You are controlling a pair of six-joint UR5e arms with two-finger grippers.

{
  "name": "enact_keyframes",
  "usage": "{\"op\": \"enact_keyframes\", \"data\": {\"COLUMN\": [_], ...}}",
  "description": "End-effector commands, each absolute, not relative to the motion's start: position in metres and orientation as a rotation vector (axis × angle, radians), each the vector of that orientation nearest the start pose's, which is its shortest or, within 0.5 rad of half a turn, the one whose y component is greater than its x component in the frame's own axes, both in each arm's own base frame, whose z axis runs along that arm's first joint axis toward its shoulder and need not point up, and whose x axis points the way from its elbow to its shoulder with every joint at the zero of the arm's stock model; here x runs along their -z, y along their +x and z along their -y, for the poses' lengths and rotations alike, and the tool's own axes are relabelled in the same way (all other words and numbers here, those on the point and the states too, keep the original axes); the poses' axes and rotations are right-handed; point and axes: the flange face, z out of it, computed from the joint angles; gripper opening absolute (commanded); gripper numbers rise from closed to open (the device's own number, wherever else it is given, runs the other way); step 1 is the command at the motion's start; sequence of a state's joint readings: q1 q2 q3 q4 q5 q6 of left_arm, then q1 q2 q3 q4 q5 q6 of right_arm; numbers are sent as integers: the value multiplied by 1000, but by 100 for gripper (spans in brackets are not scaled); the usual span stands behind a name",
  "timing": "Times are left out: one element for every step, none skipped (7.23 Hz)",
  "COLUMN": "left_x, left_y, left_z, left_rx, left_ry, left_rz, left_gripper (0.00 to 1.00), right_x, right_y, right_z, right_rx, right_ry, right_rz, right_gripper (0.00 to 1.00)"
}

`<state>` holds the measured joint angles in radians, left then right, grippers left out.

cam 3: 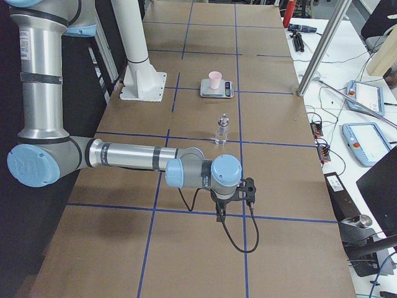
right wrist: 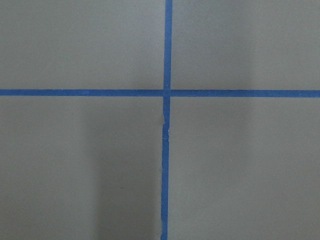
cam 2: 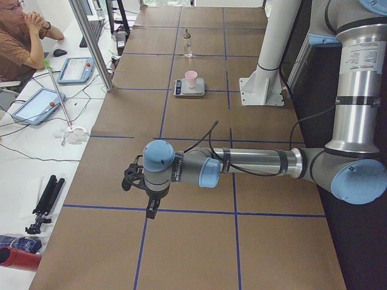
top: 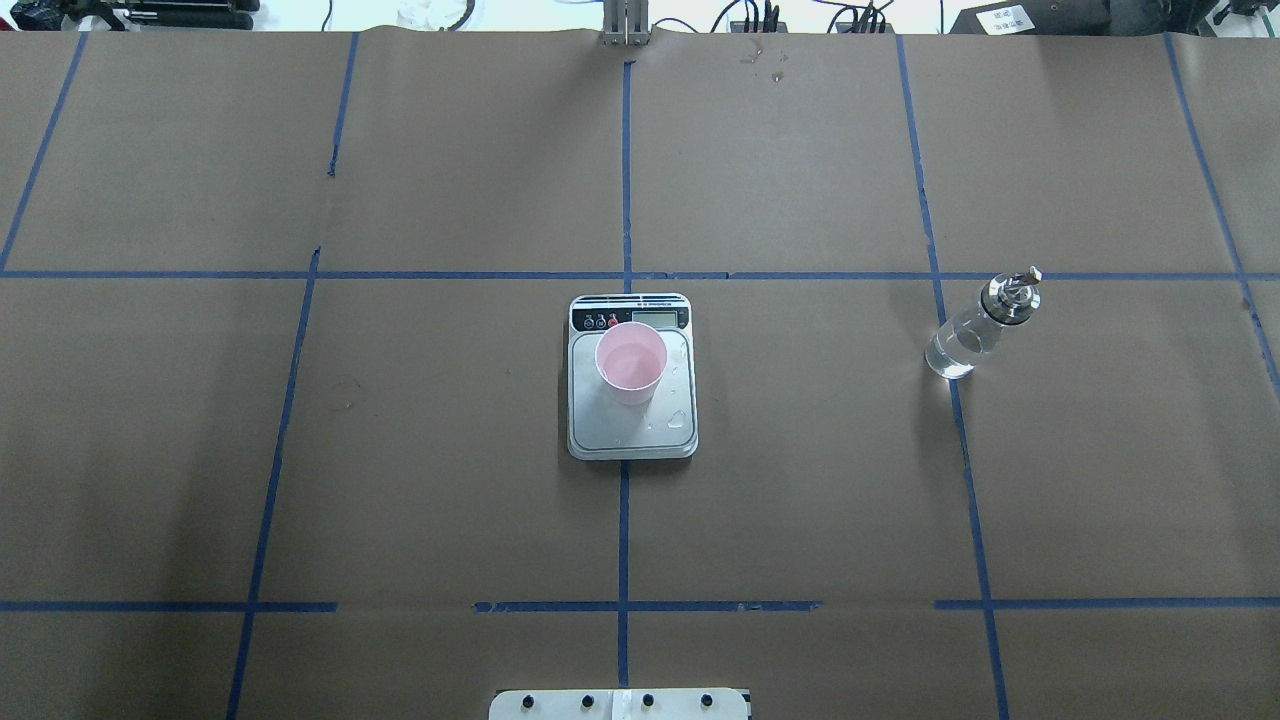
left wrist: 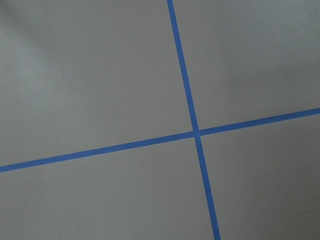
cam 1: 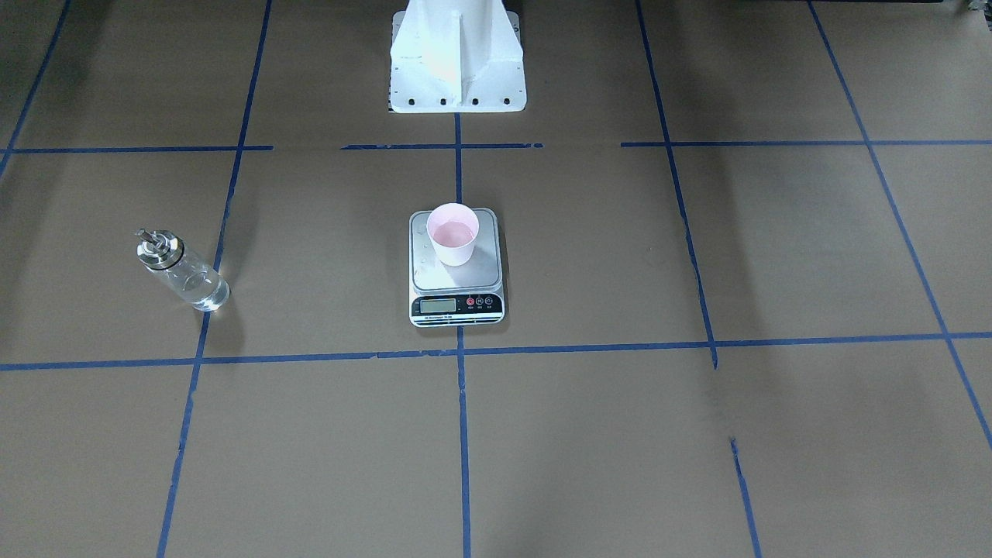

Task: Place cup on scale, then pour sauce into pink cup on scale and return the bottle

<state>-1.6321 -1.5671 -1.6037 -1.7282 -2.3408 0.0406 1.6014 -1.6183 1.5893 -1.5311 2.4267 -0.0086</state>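
Note:
The pale pink cup stands upright on the silver scale at the table's middle, with clear sauce in its bottom. The clear glass bottle with a silver cap stands upright on the table, on the robot's right and apart from the scale. It also shows in the exterior right view. My left gripper hangs over bare table far from the scale, and my right gripper does the same near the bottle's side. I cannot tell whether either is open or shut. Neither holds anything.
Brown paper with blue tape lines covers the table. The white robot pedestal stands behind the scale. Water drops lie on the scale's platform. An operator, tablets and a metal pole are beside the table's far side.

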Motion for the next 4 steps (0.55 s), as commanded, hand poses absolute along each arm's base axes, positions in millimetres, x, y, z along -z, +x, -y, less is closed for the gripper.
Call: {"op": "enact_keyframes", "data": {"left_x": [-626, -619, -620, -621], "left_y": [-95, -95, -95, -95], "left_z": [497, 498, 498, 498], "left_rx": [1, 44, 50, 50], "left_ry": [198, 192, 188, 186], "left_rz": [-763, -768, -768, -770], "left_gripper": [100, 100, 100, 100], "right_x": [-662, -662, -659, -658], "right_y": [72, 72, 72, 75], "right_z": [470, 470, 471, 472], "right_rx": [-21, -21, -17, -17], "right_ry": [26, 26, 32, 37], "right_rz": [857, 857, 859, 858], "right_gripper": [100, 100, 100, 100]}}
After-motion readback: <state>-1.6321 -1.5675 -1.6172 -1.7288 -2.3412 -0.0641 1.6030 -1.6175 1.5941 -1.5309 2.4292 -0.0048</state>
